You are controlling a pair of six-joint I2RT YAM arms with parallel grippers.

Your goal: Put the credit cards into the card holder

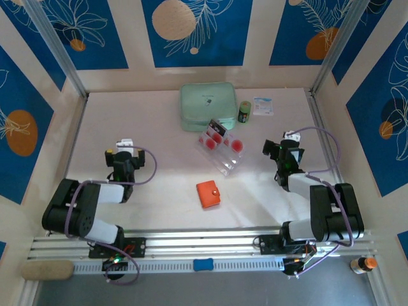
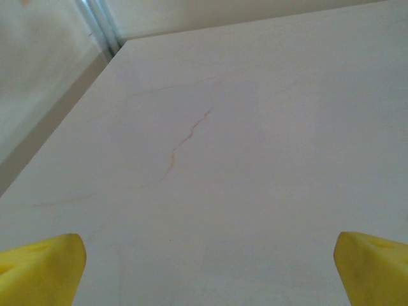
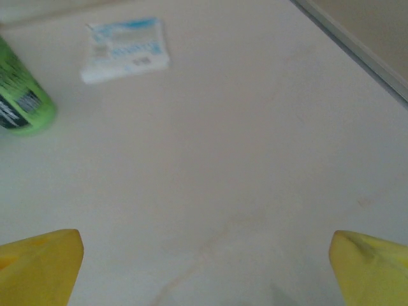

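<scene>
The credit cards [image 1: 215, 132], pale with black bands and red circles, stand and lie in a clear plastic tray [image 1: 227, 159] at the table's middle. The card holder [image 1: 208, 193], a small orange-red square wallet, lies shut on the table just in front of the tray. My left gripper [image 1: 122, 148] [image 2: 207, 268] hovers on the left, well away from both; its yellow fingertips [image 2: 44, 271] stand wide apart over bare table, open and empty. My right gripper [image 1: 284, 145] [image 3: 207, 264] sits right of the tray, also open and empty, with its fingertips [image 3: 41, 264] spread.
A mint-green case [image 1: 208, 106] lies at the back behind the tray. Beside it stand a green bottle [image 1: 245, 112] [image 3: 19, 95] and a white-blue packet [image 1: 262, 106] [image 3: 126, 50]. Walls and metal posts close in the table on three sides.
</scene>
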